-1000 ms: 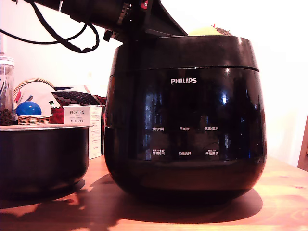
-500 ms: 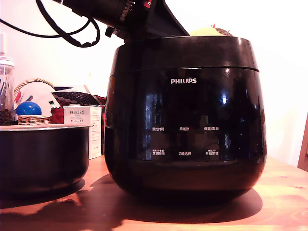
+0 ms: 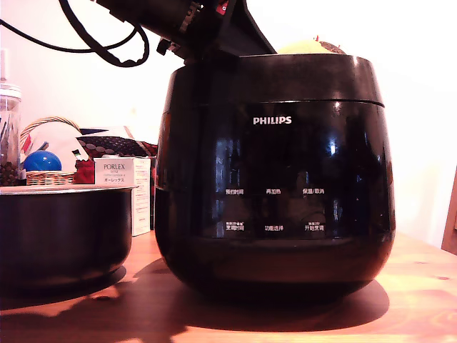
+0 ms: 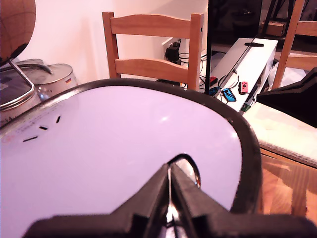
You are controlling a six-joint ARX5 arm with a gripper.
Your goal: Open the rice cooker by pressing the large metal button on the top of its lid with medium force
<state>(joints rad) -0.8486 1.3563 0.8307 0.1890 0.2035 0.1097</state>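
From the exterior view my hand is hidden behind the lid point(image 3: 271, 78). In the wrist view my hand point(image 4: 170, 186) is clenched, fingertips together over the metal button point(image 4: 190, 168), mostly covered. The glossy black rice cooker point(image 3: 275, 207) stands shut on the wooden counter point(image 3: 421, 286).

We see rice cooker point(image 3: 275, 179): glossy black, rounded, upright, white PHILIPS logo on front. Lid point(image 4: 124, 148) shut, top glaring pale; metal button point(image 4: 190, 171) just beyond hand point(image 4: 170, 191) tips.
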